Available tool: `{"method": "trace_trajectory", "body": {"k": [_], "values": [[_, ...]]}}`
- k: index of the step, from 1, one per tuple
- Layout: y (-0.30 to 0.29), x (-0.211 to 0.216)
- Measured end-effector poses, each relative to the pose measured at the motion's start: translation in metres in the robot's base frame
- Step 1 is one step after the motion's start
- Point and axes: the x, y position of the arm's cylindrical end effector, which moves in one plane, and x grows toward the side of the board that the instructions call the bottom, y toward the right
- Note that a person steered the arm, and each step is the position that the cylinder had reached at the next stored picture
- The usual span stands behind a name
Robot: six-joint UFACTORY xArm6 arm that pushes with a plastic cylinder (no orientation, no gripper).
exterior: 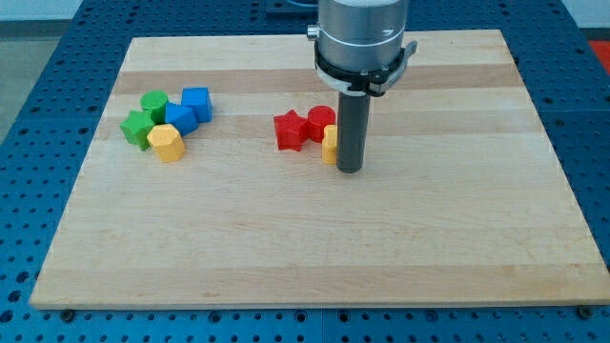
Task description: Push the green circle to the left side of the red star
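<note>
1. Starting at the bottom of the frame, the pale wooden tabletop (pixel 315 257) shows only bare planks along its near strip, and it sits on a blue perforated base (pixel 29 238) visible around its edges.
2. Slightly above the frame's centre, my tip (pixel 350 171) rests on the wood, just right of a yellow block (pixel 329 145) that it partly hides; the two look to be touching or nearly so, and that block's shape cannot be made out.
3. At centre left, the yellow hexagon-like block (pixel 167 143) is the nearest piece of a tight cluster.
4. Behind it sit the green star-like block (pixel 136 127) on the left and a blue block (pixel 181 117) on the right, both pressed close to it.
5. The red star (pixel 289 131) lies just left of the rod, with a second red block (pixel 321 121) against its right side, next to the partly hidden yellow one.
6. The green circle (pixel 153 103) is at the back of the left cluster, well apart from the red star and from my tip, with a blue cube (pixel 196 101) beside it on the right.
7. No pincer is fitted, so no opening can be told; a grey metal housing (pixel 362 38) tops the rod at the upper centre.
</note>
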Motion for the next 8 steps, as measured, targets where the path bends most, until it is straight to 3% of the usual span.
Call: {"method": "trace_trajectory", "body": {"k": [2, 4, 8], "values": [[0.000, 0.005], [-0.034, 0.056], [-0.259, 0.040]]}}
